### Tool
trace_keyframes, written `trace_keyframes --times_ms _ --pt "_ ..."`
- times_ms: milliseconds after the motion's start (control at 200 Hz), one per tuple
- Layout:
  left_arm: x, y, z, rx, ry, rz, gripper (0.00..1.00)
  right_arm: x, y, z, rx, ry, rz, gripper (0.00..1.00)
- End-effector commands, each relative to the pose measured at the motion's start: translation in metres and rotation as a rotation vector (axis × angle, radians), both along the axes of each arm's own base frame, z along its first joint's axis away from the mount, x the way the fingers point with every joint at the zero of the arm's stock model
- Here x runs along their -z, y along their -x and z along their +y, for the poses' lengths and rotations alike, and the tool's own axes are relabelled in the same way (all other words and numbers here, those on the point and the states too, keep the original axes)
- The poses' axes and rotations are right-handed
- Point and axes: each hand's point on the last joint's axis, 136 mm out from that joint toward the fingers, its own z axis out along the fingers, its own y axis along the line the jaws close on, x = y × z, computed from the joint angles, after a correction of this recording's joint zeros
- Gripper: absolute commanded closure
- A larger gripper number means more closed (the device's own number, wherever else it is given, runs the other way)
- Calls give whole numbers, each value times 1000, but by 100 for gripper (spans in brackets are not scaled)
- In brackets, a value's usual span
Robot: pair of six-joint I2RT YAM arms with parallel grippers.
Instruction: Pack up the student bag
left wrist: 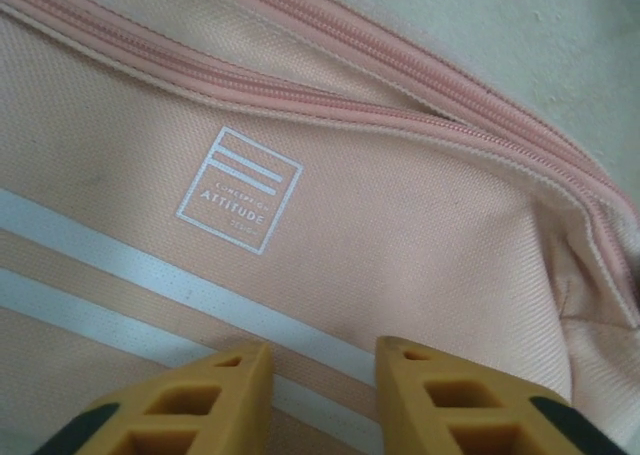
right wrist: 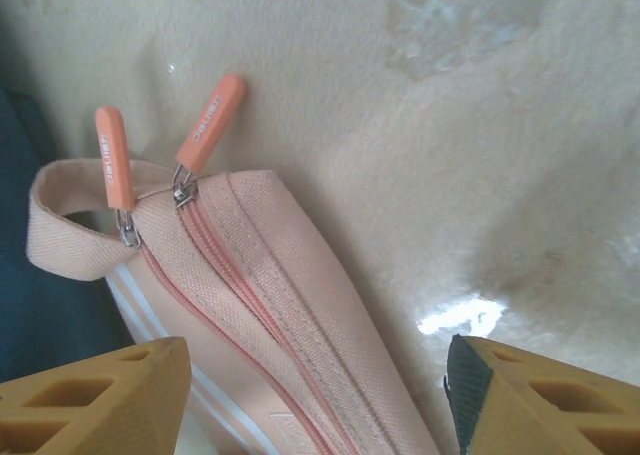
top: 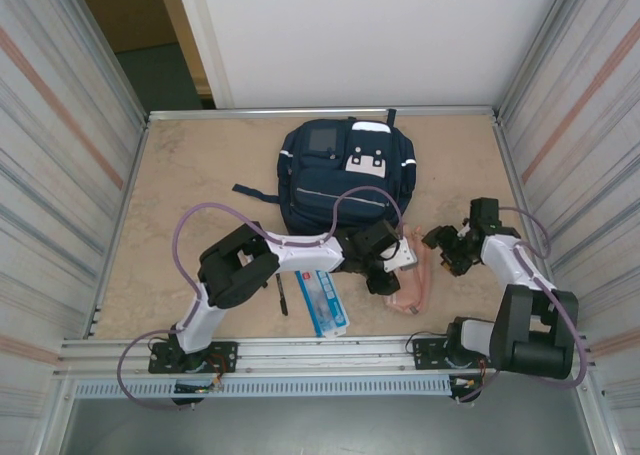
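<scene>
The student bag (top: 345, 175), a navy-blue backpack with white patches, lies flat at the back middle of the table. In front of it lies a small pink pouch (top: 412, 287). My left gripper (top: 388, 273) hangs close over the pouch's striped face (left wrist: 300, 225); its yellow fingers (left wrist: 210, 395) stand a little apart, with flat fabric showing between them (left wrist: 322, 360). My right gripper (top: 445, 250) is at the pouch's right side. It is partly open (right wrist: 318, 375) over the zipper edge (right wrist: 270, 305), and two pink zip pulls (right wrist: 210, 125) lie beyond it.
A blue flat packet (top: 322, 300) and a black pen (top: 283, 295) lie near the front edge, left of the pouch. Metal rails border the table (top: 200, 165). Corrugated walls stand on both sides.
</scene>
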Motion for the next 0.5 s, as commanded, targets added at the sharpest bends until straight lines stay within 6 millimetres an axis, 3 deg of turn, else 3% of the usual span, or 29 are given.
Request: trace_keyframes --times_ms 0,55,170,195,296,376,496 --pt "25 11 27 15 -88 44 72 -2 13 15 -104 -112 -39 31" --pt "28 10 30 1 -78 65 75 -3 10 24 -124 -165 -76 31" --pt "33 4 37 -28 -65 100 78 17 14 27 -142 -180 -23 37" --pt "21 0 36 -36 -37 89 78 21 14 29 -141 -199 -16 40" --pt "14 0 37 -24 -6 98 78 26 10 40 -173 -257 -25 52" --pt "10 2 34 1 10 99 78 24 4 44 -222 -228 -50 55" --pt "1 1 31 -9 28 97 78 13 0 56 -319 -208 -88 76"
